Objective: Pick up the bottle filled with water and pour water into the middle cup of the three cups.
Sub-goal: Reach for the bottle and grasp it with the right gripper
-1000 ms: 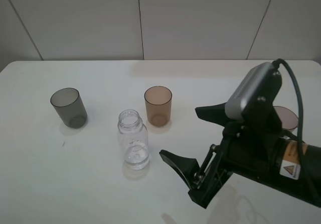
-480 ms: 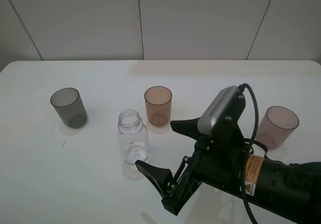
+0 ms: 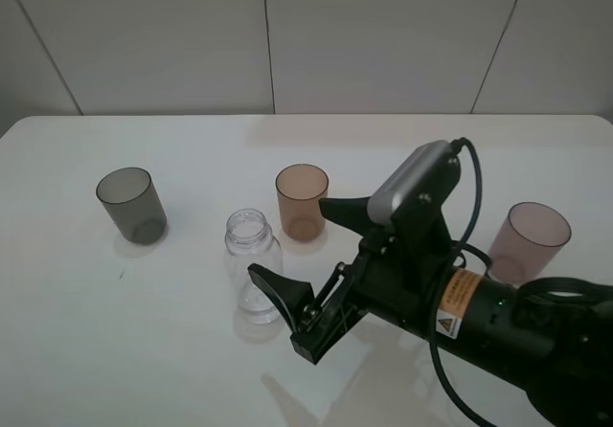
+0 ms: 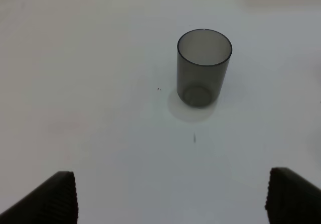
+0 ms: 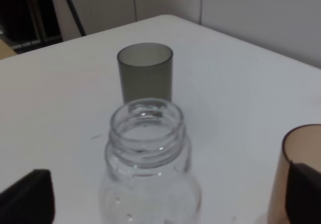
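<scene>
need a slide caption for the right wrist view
Uncapped bottle framed between open jaws, grey cup behind it, amber cup alongside

High view, right side: the arm behind the right tool [image 3: 287,238] covers the base of the mauve-pink cup [image 3: 532,228] and runs off the lower right corner. Right wrist camera: the bottle [image 5: 148,148] is cut off below its shoulder, the middle cup [image 5: 296,153] sliced by the edge. The left tool [image 4: 176,196] shows fingertips only.
</scene>
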You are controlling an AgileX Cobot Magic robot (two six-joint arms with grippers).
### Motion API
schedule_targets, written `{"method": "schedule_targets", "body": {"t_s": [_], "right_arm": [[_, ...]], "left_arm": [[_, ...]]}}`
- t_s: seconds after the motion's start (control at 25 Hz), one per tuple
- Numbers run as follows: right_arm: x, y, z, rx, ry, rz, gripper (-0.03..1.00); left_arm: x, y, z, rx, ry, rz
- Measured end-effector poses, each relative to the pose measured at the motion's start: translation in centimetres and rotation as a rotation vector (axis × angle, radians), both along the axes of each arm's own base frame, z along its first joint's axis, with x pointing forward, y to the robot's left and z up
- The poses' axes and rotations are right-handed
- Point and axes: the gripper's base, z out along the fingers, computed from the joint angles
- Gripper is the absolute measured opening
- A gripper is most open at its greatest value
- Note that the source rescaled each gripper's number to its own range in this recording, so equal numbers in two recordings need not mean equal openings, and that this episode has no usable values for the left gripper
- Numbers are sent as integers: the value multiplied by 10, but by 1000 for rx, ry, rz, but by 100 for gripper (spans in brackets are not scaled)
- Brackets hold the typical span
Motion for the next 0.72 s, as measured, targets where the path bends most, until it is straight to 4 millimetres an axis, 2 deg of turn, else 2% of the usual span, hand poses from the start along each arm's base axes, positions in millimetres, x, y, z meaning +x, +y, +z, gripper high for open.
{"method": "schedule_targets", "body": {"t_s": [0.48,0.72], "right_arm": [[22,-20,-7,-124,-81,126,100],[22,-20,-33,-188,-38,154,100]], "left_arm": [[0,0,0,0,0,0],[0,0,0,0,0,0]]}}
